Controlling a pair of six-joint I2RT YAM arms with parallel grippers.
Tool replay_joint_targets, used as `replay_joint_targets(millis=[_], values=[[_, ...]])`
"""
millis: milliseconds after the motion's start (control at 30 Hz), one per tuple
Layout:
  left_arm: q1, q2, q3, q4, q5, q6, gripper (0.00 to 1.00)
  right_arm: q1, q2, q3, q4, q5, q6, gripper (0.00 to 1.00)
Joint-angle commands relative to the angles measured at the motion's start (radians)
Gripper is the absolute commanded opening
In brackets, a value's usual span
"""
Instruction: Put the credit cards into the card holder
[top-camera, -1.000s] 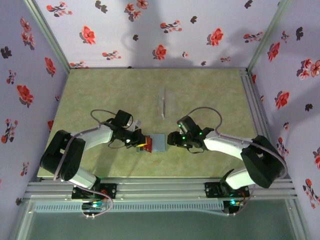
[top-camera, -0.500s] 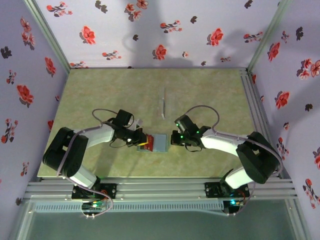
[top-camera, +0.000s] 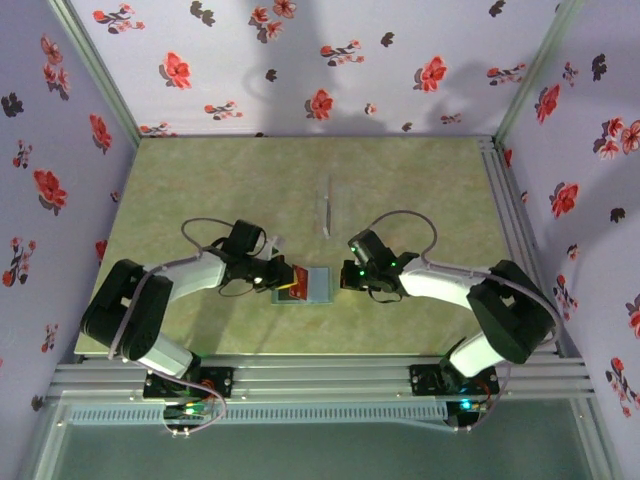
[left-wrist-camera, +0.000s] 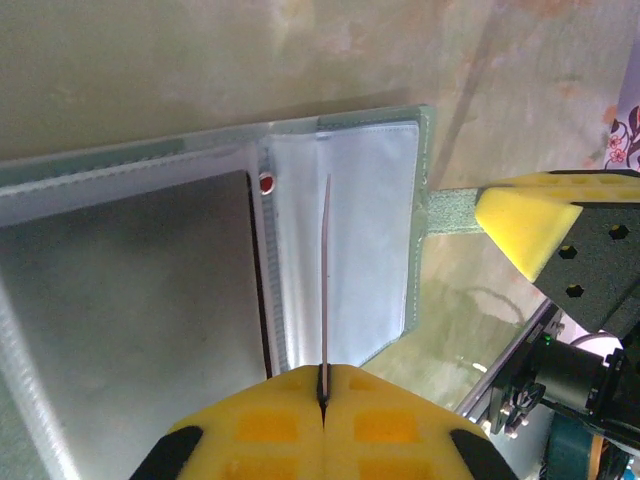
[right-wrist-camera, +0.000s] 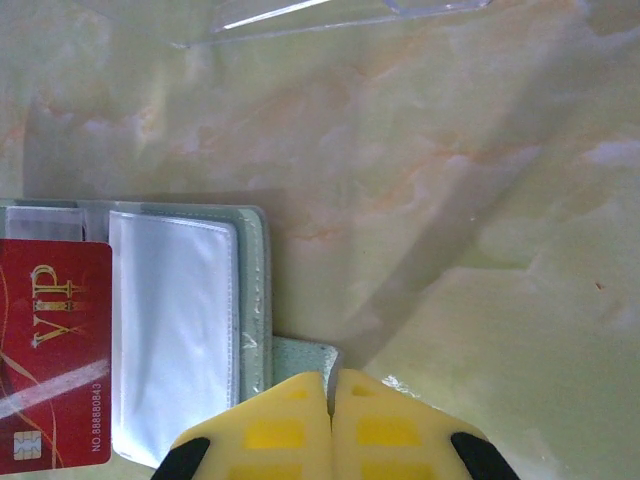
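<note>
A: Shut now, that right tool (right-wrist-camera: 331, 385)? It gaped a second ago.
B: Yes, closed, its tips on the card holder (right-wrist-camera: 172, 330) at the tab; I judge that pins it. My left tool (left-wrist-camera: 322, 385) grips the red credit card (left-wrist-camera: 326, 270) edge-on over the holder's open sleeve, ready to slide in.

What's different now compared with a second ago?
The right hand slid left to the wallet's right edge and closed its fingers there. The left hand still grips the red card over the open wallet, which hasn't moved.
</note>
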Motion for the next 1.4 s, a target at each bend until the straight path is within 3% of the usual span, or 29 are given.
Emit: replay_joint_targets(millis=[0, 633, 967, 1367], values=[[-0.008, 0.016, -0.007, 0.028, 0.023, 0.004, 0.00, 0.006, 0.017, 0.007, 0.027, -0.008, -0.008, 0.00], [0.017, 0.003, 0.036, -0.138, -0.054, 0.040, 0.00, 0.005, -0.014, -0.008, -0.001, 0.008, -0.014, 0.00], [0.017, 0.006, 0.006, -0.084, -0.049, 0.011, 0.00, 0.006, -0.008, 0.038, -0.027, -0.031, -0.019, 0.00], [0.020, -0.032, 0.032, -0.158, -0.072, 0.053, 0.00, 0.004, 0.006, 0.043, -0.035, -0.019, -0.019, 0.00]])
